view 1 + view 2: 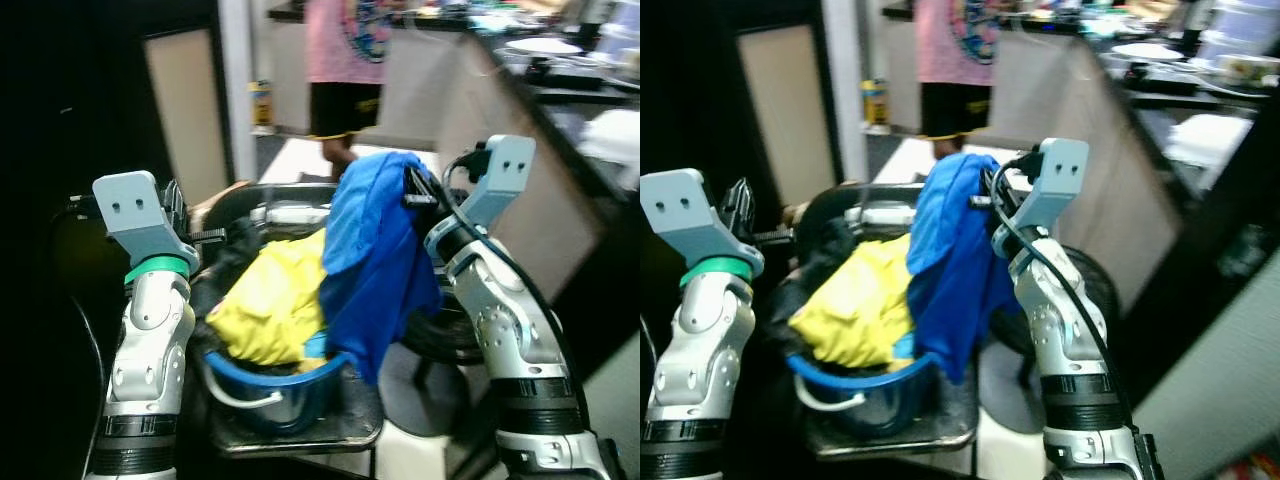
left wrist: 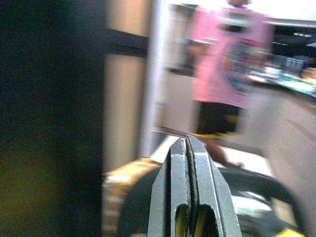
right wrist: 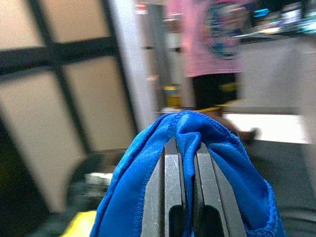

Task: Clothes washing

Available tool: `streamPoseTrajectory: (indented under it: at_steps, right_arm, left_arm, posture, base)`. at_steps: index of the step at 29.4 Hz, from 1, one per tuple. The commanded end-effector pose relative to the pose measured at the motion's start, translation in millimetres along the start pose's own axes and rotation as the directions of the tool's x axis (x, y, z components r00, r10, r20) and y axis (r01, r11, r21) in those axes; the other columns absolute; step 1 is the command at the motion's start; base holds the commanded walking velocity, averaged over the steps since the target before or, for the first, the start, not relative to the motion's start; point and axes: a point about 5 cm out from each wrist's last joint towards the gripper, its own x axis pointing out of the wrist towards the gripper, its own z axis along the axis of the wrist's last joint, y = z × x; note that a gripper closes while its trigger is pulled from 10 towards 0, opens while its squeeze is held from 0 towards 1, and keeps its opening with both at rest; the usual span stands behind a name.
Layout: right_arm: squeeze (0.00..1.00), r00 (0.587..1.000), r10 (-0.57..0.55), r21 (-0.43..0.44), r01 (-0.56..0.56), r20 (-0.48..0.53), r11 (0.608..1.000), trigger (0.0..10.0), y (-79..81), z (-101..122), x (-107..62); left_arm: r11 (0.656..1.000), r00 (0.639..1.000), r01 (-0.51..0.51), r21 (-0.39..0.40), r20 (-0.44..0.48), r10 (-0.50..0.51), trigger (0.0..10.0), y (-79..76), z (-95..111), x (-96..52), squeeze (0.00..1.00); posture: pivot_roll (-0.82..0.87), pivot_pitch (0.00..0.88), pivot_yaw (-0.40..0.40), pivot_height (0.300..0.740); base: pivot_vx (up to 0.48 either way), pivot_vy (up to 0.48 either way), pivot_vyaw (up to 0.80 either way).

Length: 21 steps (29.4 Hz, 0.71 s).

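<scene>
Lifting the bright blue fabric garment point(image 1: 375, 260) is the step in hand, as I read it. My right pincer point(image 3: 186, 148) is clamped on a fold of it near the centre right of the head view, fingers pressed together with cloth bunched over their tips. The garment hangs from that pinch with its long axis near vertical, top at the pincer, free end pointing down toward the basket rim at lower centre.

Below it, the round blue plastic laundry basket point(image 1: 290, 395) sits at lower centre on a dark tray-like surface point(image 1: 340, 432), holding a crumpled yellow garment point(image 1: 265, 305) just left of the blue one. The blue hem seems to rest against the basket's front edge, though the blur makes me unsure.

My left pincer point(image 2: 190, 163) is closed on nothing, fingers flat together, held up at the left beside the basket.

To do this well, I would raise the right arm until the hem is free of the rim and the yellow garment before swinging it anywhere, so nothing else gets dragged out. I would keep the grip firm, since only a small fold is caught and slick fabric could slip.

A person in a pink shirt point(image 1: 345, 40) stands at top centre, well behind the basket, so I would move slowly.
</scene>
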Motion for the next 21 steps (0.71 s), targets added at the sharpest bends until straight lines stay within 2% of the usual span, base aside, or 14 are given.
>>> streamPoseTrajectory:
  at_steps: [1,4,5,6,9,10,11,13,14,15,17,19,21]
  right_arm:
    - [0.0,0.999,-0.035,-0.091,0.033,-0.017,0.995,10.0,-4.7,-10.0,-4.0]
    - [0.0,0.999,-0.037,-0.111,0.035,-0.023,0.993,10.0,-5.4,-12.9,-5.2]
    - [0.0,0.998,-0.048,-0.116,0.044,-0.038,0.992,10.0,-7.8,-17.5,-7.5]
    - [0.0,0.997,-0.057,-0.117,0.051,-0.05,0.992,10.0,-9.6,-20.9,-9.4]
    - [0.0,0.996,-0.065,-0.123,0.058,-0.057,0.991,10.0,-10.7,-23.8,-11.0]
    - [0.0,0.995,-0.071,-0.125,0.062,-0.07,0.99,10.0,-11.0,-27.9,-13.5]
    - [0.0,0.995,-0.071,-0.125,0.062,-0.07,0.99,10.0,-11.0,-27.9,-13.5]
    - [0.0,0.992,-0.095,-0.123,0.085,-0.081,0.989,10.0,-10.9,-33.8,-17.8]
    - [0.0,0.992,-0.095,-0.123,0.085,-0.081,0.989,10.0,-10.9,-33.8,-17.8]
    - [0.0,0.991,-0.106,-0.119,0.096,-0.085,0.988,10.0,-10.9,-35.5,-19.1]
    - [0.0,0.987,-0.131,-0.115,0.12,-0.089,0.986,10.0,-11.3,-39.7,-20.7]
    - [0.0,0.986,-0.14,-0.108,0.131,-0.085,0.986,10.0,-10.2,-41.8,-21.4]
    - [0.0,0.987,-0.145,-0.094,0.138,-0.074,0.986,10.0,-8.7,-41.1,-20.2]
  left_arm:
    - [0.992,0.994,0.108,0.066,0.004,-0.109,10.0,-6.4,-3.1,-8.4,0.0]
    - [0.986,0.99,0.139,0.094,0.01,-0.141,10.0,-8.2,-3.4,-10.9,0.0]
    - [0.976,0.987,0.155,0.155,0.019,-0.16,10.0,-8.1,-5.3,-13.8,0.0]
    - [0.972,0.989,0.135,0.19,0.028,-0.143,10.0,-6.5,-7.3,-15.4,0.0]
    - [0.973,0.994,0.1,0.209,0.026,-0.107,10.0,-4.1,-11.2,-15.8,0.0]
    - [0.983,0.995,0.104,0.151,-0.027,-0.101,10.0,-2.4,-18.1,-18.2,0.0]
    - [0.983,0.995,0.104,0.151,-0.027,-0.101,10.0,-2.4,-18.1,-18.2,0.0]
    - [0.984,0.982,0.17,0.041,-0.095,-0.166,10.0,-4.2,-27.2,-23.9,0.0]
    - [0.984,0.982,0.17,0.041,-0.095,-0.166,10.0,-4.2,-27.2,-23.9,0.0]
    - [0.979,0.972,0.204,0.003,-0.119,-0.202,10.0,-5.7,-29.8,-26.0,0.0]
    - [0.978,0.97,0.207,0.021,-0.135,-0.203,10.0,-7.8,-31.7,-26.0,0.0]
    - [0.97,0.959,0.244,0.01,-0.15,-0.24,10.0,-9.9,-32.5,-26.7,0.0]
    - [0.971,0.956,0.241,0.011,-0.176,-0.235,10.0,-9.3,-34.2,-26.5,0.0]
  posture:
    - [-0.04,0.0,0.02,0.74]
    - [-0.04,0.0,0.02,0.74]
    - [-0.04,0.0,0.021,0.74]
    - [-0.04,0.0,0.022,0.74]
    - [-0.04,0.0,0.023,0.74]
    - [-0.04,0.0,0.027,0.74]
    - [-0.04,0.0,0.027,0.74]
    - [-0.05,0.0,0.034,0.74]
    - [-0.05,0.0,0.034,0.74]
    - [-0.05,0.0,0.036,0.74]
    - [-0.05,0.0,0.04,0.74]
    - [-0.05,0.0,0.045,0.74]
    - [-0.05,0.0,0.045,0.74]
  base:
    - [0.0,0.0,-0.8]
    - [0.0,0.0,-0.8]
    - [0.0,0.0,-0.8]
    - [0.0,0.0,-0.8]
    - [0.0,0.0,-0.8]
    - [0.0,0.0,-0.8]
    - [0.0,0.0,-0.8]
    - [0.0,0.0,-0.8]
    - [0.0,0.0,-0.8]
    - [0.0,0.0,-0.8]
    - [0.0,0.0,-0.8]
    - [0.0,0.0,-0.8]
    - [0.0,0.0,-0.8]
